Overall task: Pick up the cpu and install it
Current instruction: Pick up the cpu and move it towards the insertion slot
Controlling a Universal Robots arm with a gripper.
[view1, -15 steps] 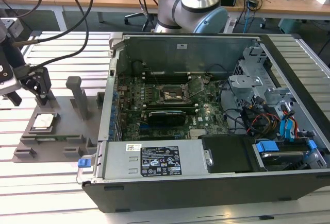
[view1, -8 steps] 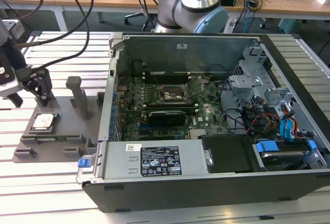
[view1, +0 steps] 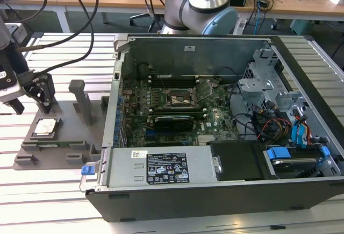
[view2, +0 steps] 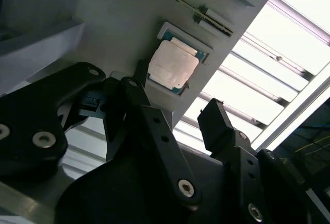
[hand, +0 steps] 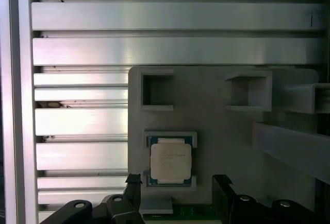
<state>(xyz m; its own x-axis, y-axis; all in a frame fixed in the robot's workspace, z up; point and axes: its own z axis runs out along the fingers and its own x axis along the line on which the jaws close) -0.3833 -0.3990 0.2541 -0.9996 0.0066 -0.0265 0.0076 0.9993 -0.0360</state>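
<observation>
The cpu point(view1: 44, 126) is a small square chip with a pale silver top, lying flat in a recess of the grey fixture plate point(view1: 70, 137) at the exterior view's left. My gripper point(view1: 30, 100) hangs just above it, open, with nothing between its black fingers. In both wrist views the cpu point(view2: 172, 65) point(hand: 170, 160) lies in its pocket, and the gripper point(view2: 178, 105) point(hand: 178, 184) straddles its near edge without touching it. Inside the open computer case point(view1: 123, 137), the dark socket frame point(view1: 180, 98) on the motherboard has its latch plate raised.
Two upright grey posts point(view1: 81, 100) rise from the fixture plate near the gripper. A long black card point(view1: 173, 120) lies below the socket. Drive cages and cables point(view1: 279, 115) fill the case's right side. The table is ribbed aluminium point(hand: 154, 18).
</observation>
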